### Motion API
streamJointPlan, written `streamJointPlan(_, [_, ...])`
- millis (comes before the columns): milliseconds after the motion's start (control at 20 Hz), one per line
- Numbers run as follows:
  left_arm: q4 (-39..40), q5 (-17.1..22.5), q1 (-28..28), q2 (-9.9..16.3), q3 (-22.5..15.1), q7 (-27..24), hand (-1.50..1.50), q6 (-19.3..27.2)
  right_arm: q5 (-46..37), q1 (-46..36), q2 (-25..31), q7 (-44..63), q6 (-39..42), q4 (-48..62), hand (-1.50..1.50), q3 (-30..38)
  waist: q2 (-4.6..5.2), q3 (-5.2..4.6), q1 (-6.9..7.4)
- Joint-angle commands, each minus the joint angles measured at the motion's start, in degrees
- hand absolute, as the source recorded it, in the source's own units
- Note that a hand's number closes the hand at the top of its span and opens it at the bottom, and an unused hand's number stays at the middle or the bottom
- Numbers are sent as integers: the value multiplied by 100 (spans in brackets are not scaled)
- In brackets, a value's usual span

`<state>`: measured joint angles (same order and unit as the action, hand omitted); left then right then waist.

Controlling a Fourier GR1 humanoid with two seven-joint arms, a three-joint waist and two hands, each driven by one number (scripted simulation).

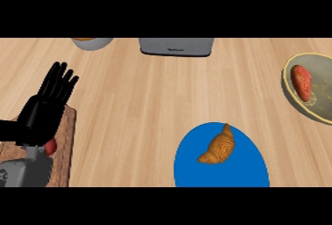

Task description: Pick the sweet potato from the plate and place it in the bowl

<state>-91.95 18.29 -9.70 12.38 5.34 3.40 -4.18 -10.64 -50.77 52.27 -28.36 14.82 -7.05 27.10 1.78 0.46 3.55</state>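
- Wooden counter [142, 110] fills the view.
- Blue plate [194, 167] at lower centre carries a croissant [219, 148].
- Bowl [292, 85] at right edge holds the sweet potato [301, 79].
- Left hand [48, 103] at left, fingers straight and spread, holding nothing.
- Grey toaster [176, 46] at top edge.

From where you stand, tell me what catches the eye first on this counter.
The bright blue plate at the lower middle stands out most, with a brown croissant lying on it. At the right edge a pale bowl holds a reddish sweet potato. On the left, the left robot hand is open with fingers pointing up, above a brown cutting board.
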Motion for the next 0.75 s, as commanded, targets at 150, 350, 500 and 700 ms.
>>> streamJointPlan(150, [-58, -81, 114, -164, -58, -77, 0, 134, 264, 649, 785, -243, 847, 202, -150, 304, -4, 19, -78])
streamJointPlan(350, [-11, 33, -13, -61, 105, -55, 0, 89, 304, 1054, 896, -518, 1107, 244, -150, 357, 18, 33, -85])
streamJointPlan(500, [112, -22, -94, 83, 175, -105, 0, 21, 282, 1231, 1050, -618, 1435, 226, -150, 338, 31, 40, -111])
streamJointPlan(700, [106, 13, -38, 48, 184, -88, 0, 31, 290, 1604, 1299, -801, 1845, 227, -150, 352, 10, 50, -182])
